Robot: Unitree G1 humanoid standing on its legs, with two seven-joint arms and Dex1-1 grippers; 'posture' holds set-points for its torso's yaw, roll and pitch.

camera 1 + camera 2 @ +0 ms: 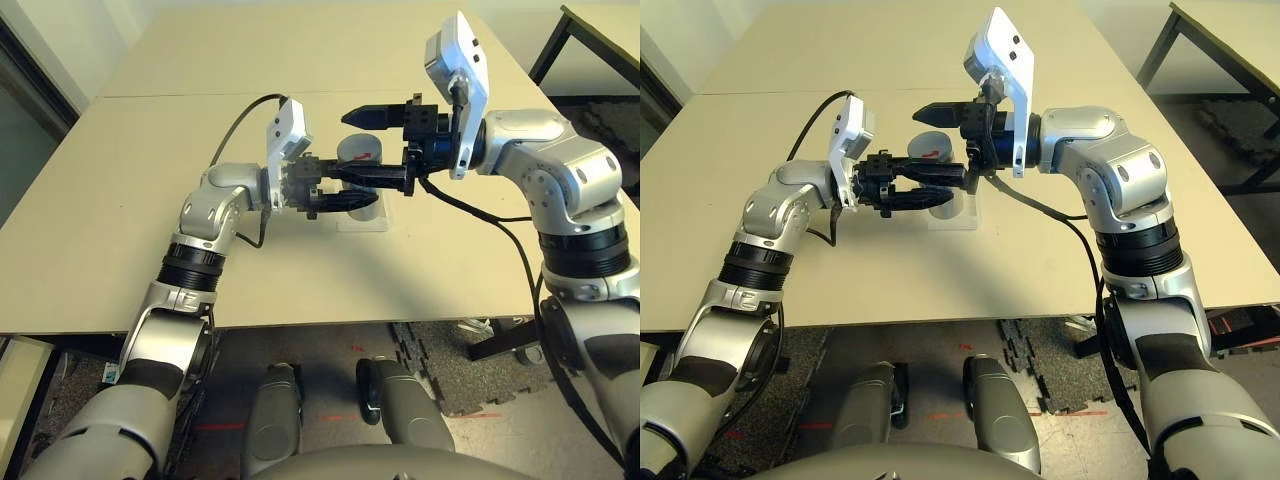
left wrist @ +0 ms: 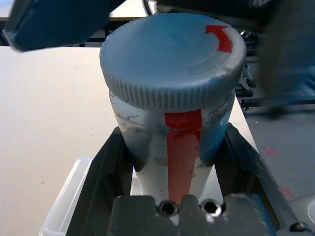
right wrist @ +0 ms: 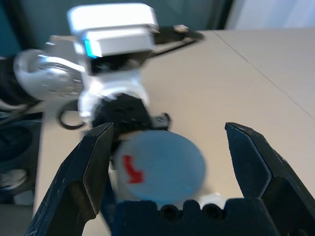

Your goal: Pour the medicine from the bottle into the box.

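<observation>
Nearest on the worktop [image 1: 150, 270], the clear box [image 2: 64, 196] lies flat under the two arms, its rim just below the left claw [image 2: 172, 162]. That claw is clenched on the bottle [image 2: 170, 142], one finger on each side of the grey body, holding it upright over the box with the red stripe facing the wrist and the ribbed cap [image 2: 172, 54] on top.

Beyond it, the right claw [image 3: 172, 162] reaches in from the right with its fingers spread wide, one on each side of the cap and not touching it.

The step in hand looks like uncapping, since nothing can pour while the cap is on. To do it well, the right claw should centre on the cap so both fingers meet the ribbed edge together, then close firmly before turning. The left claw must grip hard enough that the bottle does not spin with the cap. Keeping the bottle upright over the box means anything spilled lands inside it.
</observation>
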